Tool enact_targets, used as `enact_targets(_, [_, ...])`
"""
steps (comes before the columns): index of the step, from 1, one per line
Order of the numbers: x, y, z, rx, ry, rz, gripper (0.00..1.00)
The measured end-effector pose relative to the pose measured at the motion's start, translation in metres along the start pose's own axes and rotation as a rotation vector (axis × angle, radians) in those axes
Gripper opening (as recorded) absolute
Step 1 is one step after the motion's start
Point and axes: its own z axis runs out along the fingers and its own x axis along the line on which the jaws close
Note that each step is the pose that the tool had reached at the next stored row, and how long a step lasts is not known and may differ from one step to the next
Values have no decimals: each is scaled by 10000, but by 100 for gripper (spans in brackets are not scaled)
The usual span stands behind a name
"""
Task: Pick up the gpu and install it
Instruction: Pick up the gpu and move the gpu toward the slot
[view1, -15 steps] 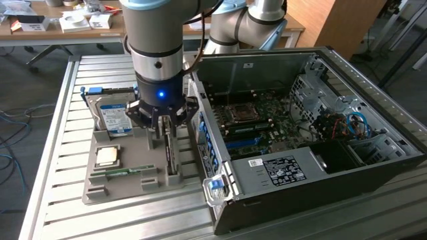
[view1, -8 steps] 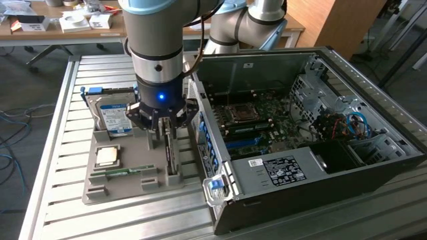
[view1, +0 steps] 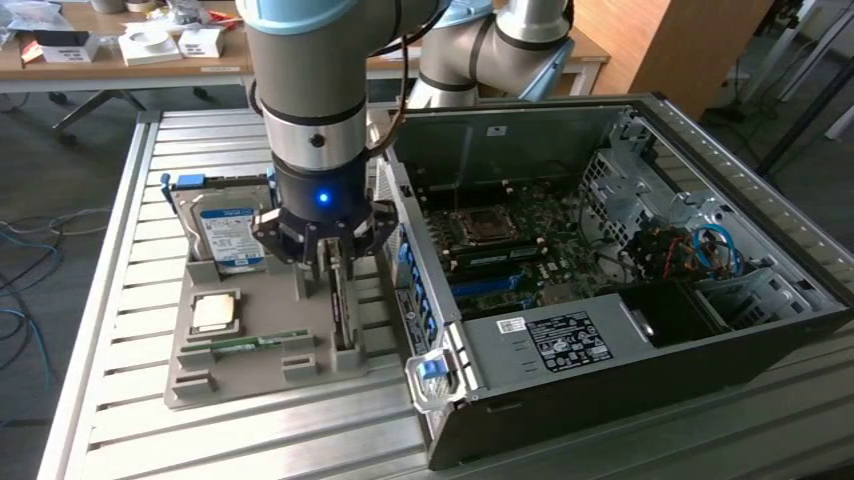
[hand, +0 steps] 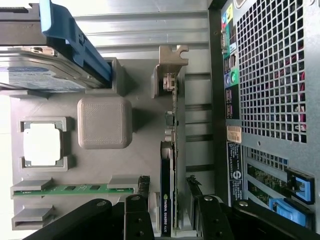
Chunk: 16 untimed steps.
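Arm (view1: 307, 90) stands vertical, wrist pointing straight down; tool (view1: 327, 284) jaws apart, straddling the upright gpu (hand: 167, 165) in the gray tray (hand: 145, 150).

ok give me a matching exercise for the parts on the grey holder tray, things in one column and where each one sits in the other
Things
1. thin black gpu card
2. silver blue-labelled hard drive
3. narrow green memory stick
4. square pale processor chip

Places
a. flat in a square, corner-framed pocket
b. on edge between the fingers of the open gripper
c. at one end of the grey tray, beside a blue rail
d. lying along a long narrow slot

Pairs: 1-b, 2-c, 3-d, 4-a
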Motion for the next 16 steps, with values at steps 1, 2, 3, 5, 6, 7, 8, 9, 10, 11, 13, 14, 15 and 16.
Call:
enact_targets(1, [0, -2, 11, -1, -1, 0, 42])
enact_targets(2, [0, -4, 23, 0, 0, 0, 42])
enact_targets(3, [1, -6, 34, 0, 0, 1, 42])
enact_targets(5, [1, -10, 56, 0, 1, 0, 42])
enact_targets(6, [1, -12, 66, 0, 1, 0, 42])
enact_targets(7, [1, -14, 76, 1, 1, 0, 42])
enact_targets(8, [1, -16, 87, 0, 0, 0, 42])
enact_targets(9, [1, -19, 98, 0, 0, 0, 42])
enact_targets(10, [1, -22, 108, 0, 0, 0, 42])
enact_targets(11, [1, -24, 118, 0, 1, 0, 42])
enact_targets(13, [1, -28, 138, 0, 0, 1, 42])
enact_targets(14, [1, -30, 148, 0, 1, 1, 42])
enact_targets(15, [1, -32, 157, 1, 1, 0, 42])
enact_targets(16, [1, -34, 168, 0, 1, 0, 42])
